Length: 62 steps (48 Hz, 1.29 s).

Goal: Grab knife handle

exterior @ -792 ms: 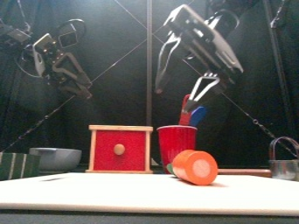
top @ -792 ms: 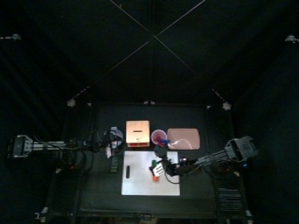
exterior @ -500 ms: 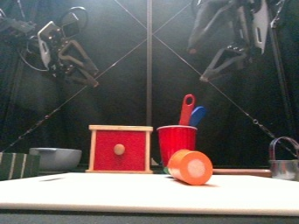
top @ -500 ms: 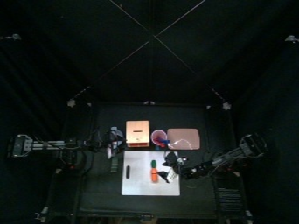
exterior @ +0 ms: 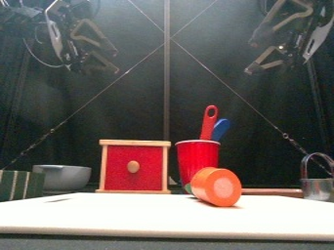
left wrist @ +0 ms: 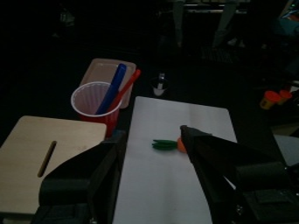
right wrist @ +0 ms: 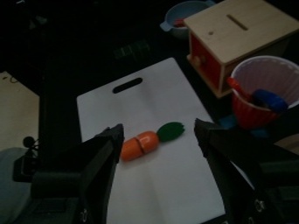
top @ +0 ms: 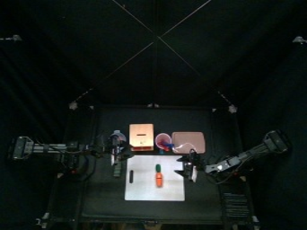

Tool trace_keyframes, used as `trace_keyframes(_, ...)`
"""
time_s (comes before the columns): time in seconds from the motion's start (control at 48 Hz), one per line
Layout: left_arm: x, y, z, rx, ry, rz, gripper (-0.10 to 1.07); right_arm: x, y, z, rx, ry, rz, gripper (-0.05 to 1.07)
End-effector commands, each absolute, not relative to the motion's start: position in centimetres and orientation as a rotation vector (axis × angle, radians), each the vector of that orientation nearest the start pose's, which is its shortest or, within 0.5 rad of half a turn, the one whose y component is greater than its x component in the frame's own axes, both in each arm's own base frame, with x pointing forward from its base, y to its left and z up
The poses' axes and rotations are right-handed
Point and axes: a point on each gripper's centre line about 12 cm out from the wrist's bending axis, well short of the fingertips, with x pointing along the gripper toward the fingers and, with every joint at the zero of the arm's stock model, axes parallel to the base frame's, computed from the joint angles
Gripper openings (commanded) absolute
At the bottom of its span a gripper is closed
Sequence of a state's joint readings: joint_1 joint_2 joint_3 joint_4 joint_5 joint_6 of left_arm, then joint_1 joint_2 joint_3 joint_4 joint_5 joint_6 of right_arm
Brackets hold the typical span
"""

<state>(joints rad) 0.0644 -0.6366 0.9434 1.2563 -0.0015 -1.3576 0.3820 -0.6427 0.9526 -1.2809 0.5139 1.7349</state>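
Observation:
I cannot make out a knife or its handle in any view. A white cutting board (top: 156, 178) lies at the table's front with an orange carrot (top: 157, 177) on it. The carrot also shows in the front view (exterior: 217, 186) and the right wrist view (right wrist: 142, 145). My left gripper (top: 117, 144) is open and empty, high at the board's left, seen in its wrist view (left wrist: 149, 140). My right gripper (top: 189, 171) is open and empty, raised over the board's right edge, seen in its wrist view (right wrist: 158, 129).
A red cup (exterior: 198, 161) holding red and blue utensils stands behind the board, next to a red box with a wooden top (exterior: 135, 166). A grey bowl (exterior: 62, 176) sits at the back left. A metal object (exterior: 317, 181) stands at the right edge.
My right arm has drawn back to the right and risen away from the carrot. My left gripper has risen a little. The carrot has stayed in place.

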Motion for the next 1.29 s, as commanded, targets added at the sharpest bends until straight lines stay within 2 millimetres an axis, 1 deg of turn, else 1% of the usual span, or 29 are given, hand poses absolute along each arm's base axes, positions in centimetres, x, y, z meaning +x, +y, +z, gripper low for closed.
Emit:
trace_keyframes(0.0,27.2,1.7,28.8,-0.111,0.278,0.075,0.89,25.0,3.5,27.3,0.276,0.355,-0.207,0.95)
trace_keyframes(0.125,27.1,1.8,28.7,-0.112,0.280,0.079,0.89,25.1,2.8,27.1,0.278,0.355,-0.218,0.95)
trace_keyframes(0.167,27.1,1.9,28.8,-0.118,0.275,0.081,0.89,25.4,2.2,26.6,0.287,0.367,-0.217,0.95)
trace_keyframes(0.312,27.1,1.8,28.8,-0.130,0.274,0.078,0.89,25.5,1.8,26.2,0.313,0.383,-0.245,0.95)
trace_keyframes(0.479,27.2,1.8,29.1,-0.131,0.267,0.078,0.89,26.8,0.7,26.3,0.343,0.403,-0.311,0.95)
trace_keyframes(0.604,27.2,1.8,29.1,-0.135,0.266,0.077,0.89,28.3,0.4,26.8,0.279,0.416,-0.319,0.95)
trace_keyframes(0.708,27.2,1.8,29.2,-0.142,0.265,0.076,0.89,29.5,-0.2,27.8,0.220,0.433,-0.338,0.95)
trace_keyframes(0.854,27.2,1.7,29.2,-0.143,0.265,0.075,0.89,30.2,-1.6,29.4,0.141,0.490,-0.377,0.95)
trace_keyframes(0.958,27.3,1.7,29.1,-0.143,0.267,0.075,0.89,30.1,-2.5,29.9,0.105,0.598,-0.403,0.95)
trace_keyframes(1.021,27.2,1.7,29.0,-0.145,0.268,0.075,0.89,30.3,-2.6,29.8,0.081,0.675,-0.382,0.95)
trace_keyframes(1.104,27.2,1.7,28.9,-0.149,0.271,0.076,0.89,31.1,-2.4,29.3,0.052,0.744,-0.317,0.95)
trace_keyframes(1.271,27.3,1.8,28.7,-0.159,0.278,0.080,0.89,32.3,-3.3,27.4,-0.041,0.858,-0.285,0.95)
